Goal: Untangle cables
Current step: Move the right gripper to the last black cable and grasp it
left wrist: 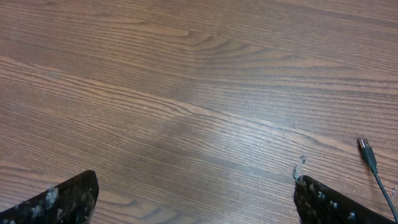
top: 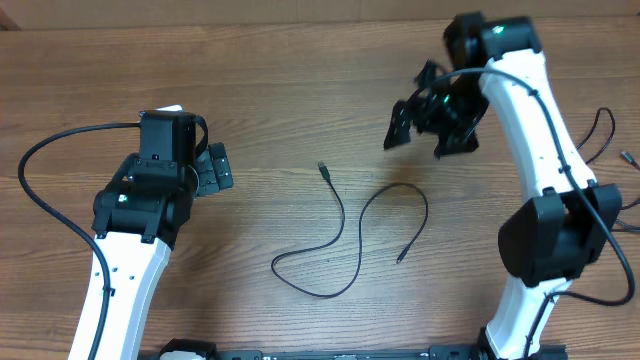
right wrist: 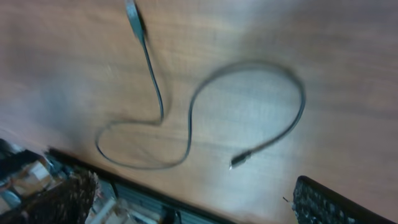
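The thin black cord with small plug ends (top: pixel 361 230) lay in a loose S mid-way across the brown wooden table (top: pixel 300 80), seemingly uncrossed (right wrist view blurred). Left gripper (top: pixel 220 168) at nine o'clock, right gripper (top: pixel 420 132) at two: both gaped wide, empty, giving it room.

I find open table (top: pixel 300 80) between my left gripper (top: pixel 215 170) and right gripper (top: pixel 425 125), crossed only by the flat loose cable (top: pixel 358 250), while other thin cables (top: pixel 627 156) crowd the edge beyond the right arm (top: pixel 520 110).
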Controlling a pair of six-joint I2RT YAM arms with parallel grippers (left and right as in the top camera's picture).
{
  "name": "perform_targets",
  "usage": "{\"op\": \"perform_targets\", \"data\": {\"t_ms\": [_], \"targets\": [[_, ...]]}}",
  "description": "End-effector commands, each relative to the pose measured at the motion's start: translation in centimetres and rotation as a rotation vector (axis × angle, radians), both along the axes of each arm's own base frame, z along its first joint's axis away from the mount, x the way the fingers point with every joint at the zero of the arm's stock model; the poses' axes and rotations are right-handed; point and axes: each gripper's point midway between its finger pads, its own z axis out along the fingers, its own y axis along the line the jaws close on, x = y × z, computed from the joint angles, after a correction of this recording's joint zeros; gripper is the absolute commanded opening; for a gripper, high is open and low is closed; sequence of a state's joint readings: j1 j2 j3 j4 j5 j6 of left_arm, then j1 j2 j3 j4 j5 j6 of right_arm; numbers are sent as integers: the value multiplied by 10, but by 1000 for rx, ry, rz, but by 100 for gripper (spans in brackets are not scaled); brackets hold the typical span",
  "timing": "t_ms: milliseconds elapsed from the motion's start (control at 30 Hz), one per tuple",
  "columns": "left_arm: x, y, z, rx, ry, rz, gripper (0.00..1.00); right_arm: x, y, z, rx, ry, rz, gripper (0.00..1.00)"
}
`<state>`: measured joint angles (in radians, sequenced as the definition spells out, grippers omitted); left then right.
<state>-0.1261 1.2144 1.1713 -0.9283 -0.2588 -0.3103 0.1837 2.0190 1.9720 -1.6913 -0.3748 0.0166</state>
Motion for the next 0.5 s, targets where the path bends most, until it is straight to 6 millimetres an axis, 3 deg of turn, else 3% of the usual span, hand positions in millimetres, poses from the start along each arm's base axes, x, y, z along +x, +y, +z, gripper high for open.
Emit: {"op": "perform_targets", "data": {"t_ms": [0,267,467], "targets": [[0,3,7,15,-19,1,100,-40,8,23,-33,-43,53,100],[0,3,7,15,-19,2,100,-115,53,13,-42,-32,297,100],[0,3,7,15,-19,1,100,-151,98,-25,-11,-54,487,100]]}}
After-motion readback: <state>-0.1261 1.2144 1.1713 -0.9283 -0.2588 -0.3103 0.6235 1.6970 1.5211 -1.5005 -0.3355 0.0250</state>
